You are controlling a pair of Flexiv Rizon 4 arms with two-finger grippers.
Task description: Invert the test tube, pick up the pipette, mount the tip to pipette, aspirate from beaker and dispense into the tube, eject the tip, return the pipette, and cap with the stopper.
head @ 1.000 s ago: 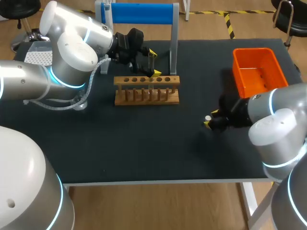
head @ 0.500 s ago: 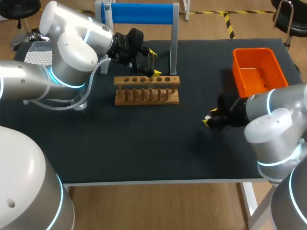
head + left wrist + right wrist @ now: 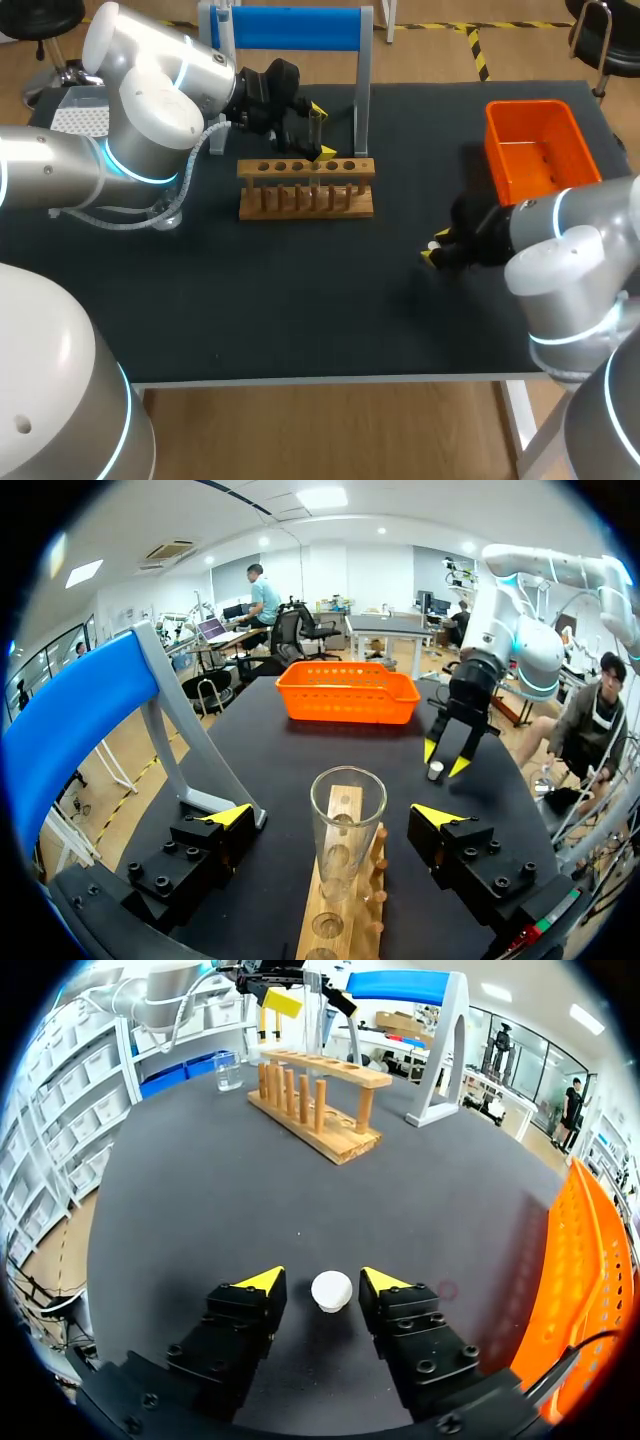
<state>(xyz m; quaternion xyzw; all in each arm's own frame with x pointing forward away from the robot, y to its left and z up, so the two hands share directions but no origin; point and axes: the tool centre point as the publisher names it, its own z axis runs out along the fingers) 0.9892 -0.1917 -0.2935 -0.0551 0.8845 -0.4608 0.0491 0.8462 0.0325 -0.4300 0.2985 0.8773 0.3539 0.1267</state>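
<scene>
**Left arm.** The left gripper [image 3: 321,130] was positioned over the wooden test tube rack [image 3: 305,190], at about 11 o'clock from the centre of the tabletop [image 3: 300,300]. Its fingers were released. The glass test tube [image 3: 347,825] stood upright between them, mouth up, with its lower end in a hole of the rack. A clear gap showed on each side of the tube, and neither finger touched the glass.

**Right arm.** The right gripper [image 3: 322,1282] was low over the tabletop, at about 3 o'clock from the centre. Its fingers were released, straddling the white stopper [image 3: 331,1290]. The stopper rested on the tabletop between the two yellow tips, with a narrow gap on each side.

**Other items.**
- The orange basket [image 3: 528,106] sat at about 2 o'clock on the tabletop, just beside the right arm.
- The blue-and-grey stand [image 3: 290,28] stood at 12 o'clock, behind the rack.
- In the right wrist view, a glass beaker [image 3: 228,1070] stood beyond the far end of the rack, at about 11 o'clock from the right gripper.
</scene>
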